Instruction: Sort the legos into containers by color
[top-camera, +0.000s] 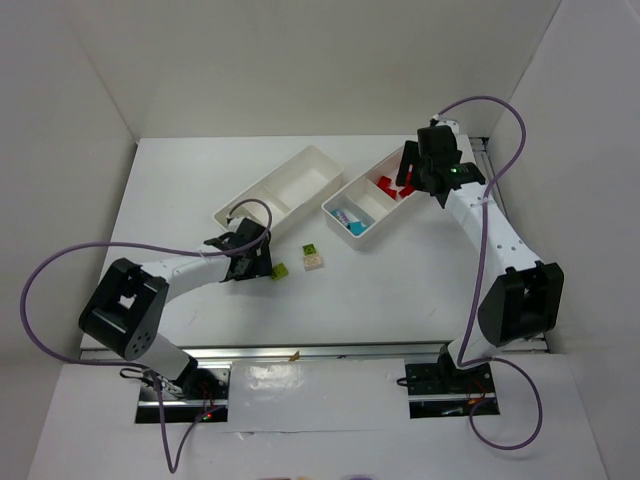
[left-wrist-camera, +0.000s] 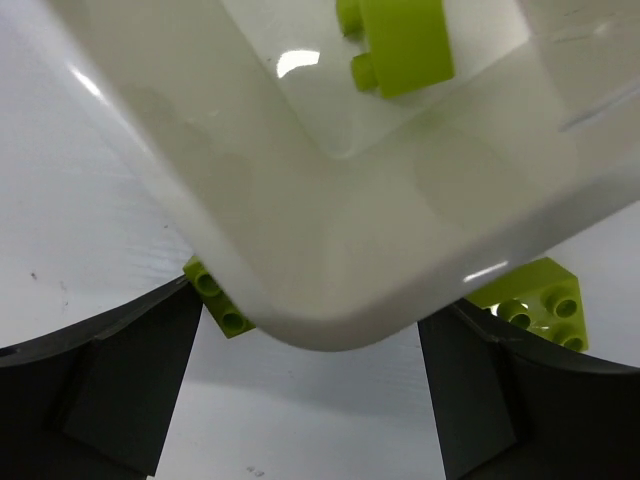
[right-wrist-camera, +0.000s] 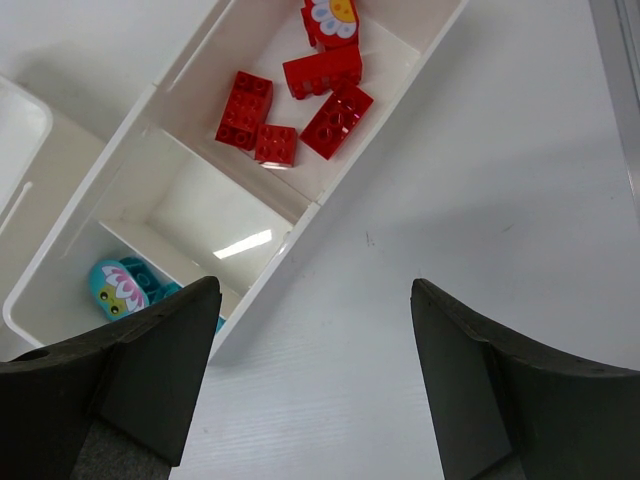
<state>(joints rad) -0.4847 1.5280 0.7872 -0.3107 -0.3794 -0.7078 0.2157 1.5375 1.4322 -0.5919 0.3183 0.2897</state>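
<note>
Left claw (top-camera: 256, 262): released, empty, low beside unsorted pieces.
Left tray (top-camera: 300, 165): glossy white plastic, rounded corner; sorted lime brick (left-wrist-camera: 400, 40) inside.
Desk (top-camera: 400, 290): loose lime bricks (top-camera: 281, 270) and beige brick (top-camera: 316, 262), studded, unsorted.
Right tray (right-wrist-camera: 300, 215): divider separates red bricks (right-wrist-camera: 255, 105) from cyan bricks (right-wrist-camera: 125, 290).
Right claw (top-camera: 412, 175): released, empty, above the red bricks.

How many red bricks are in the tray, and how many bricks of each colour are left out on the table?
In the tray, red bricks: 5 (one has a flower on it)
On the table, green bricks: 3
On the table, beige brick: 1
Total: 9
</note>
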